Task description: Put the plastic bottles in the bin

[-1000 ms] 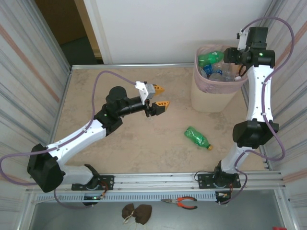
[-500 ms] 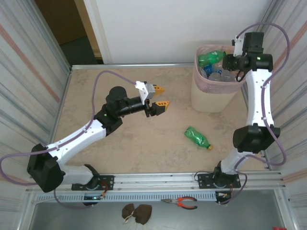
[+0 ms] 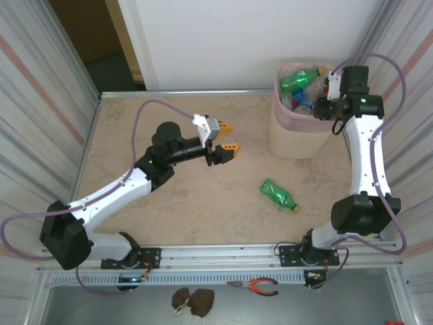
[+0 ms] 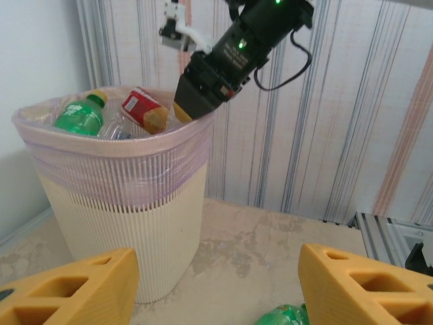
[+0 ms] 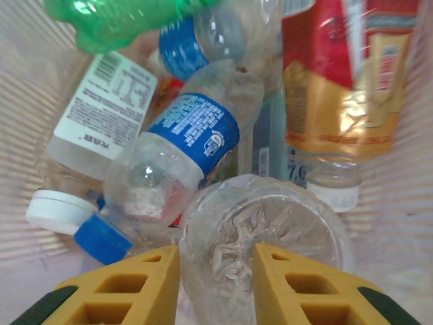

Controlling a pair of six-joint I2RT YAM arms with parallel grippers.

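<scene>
Plastic bottles [image 3: 302,80] heaped in the bin [image 3: 296,141] at upper right; one green bottle [image 3: 279,194] lay apart on the table [image 3: 216,213], lower right of centre.

From overhead I saw the right arm reared tall along the right edge, its right gripper [image 3: 324,103] tipped over the bin's rim. The left arm reached flat to mid-frame, and its left gripper [image 3: 229,136] was spread wide and empty. My right wrist camera looked down into the pile, where the overhead view was too small to sort: a blue-labelled bottle [image 5: 196,132], a red-and-gold label [image 5: 338,68] and a clear bottle's base [image 5: 264,230] beyond the right gripper [image 5: 215,254], fingers parted and pinching nothing. The left wrist view gave the bin [image 4: 122,223] side-on, with the green bottle [image 4: 284,317] cut off at the bottom edge. How deep the pile went I could not tell.
</scene>
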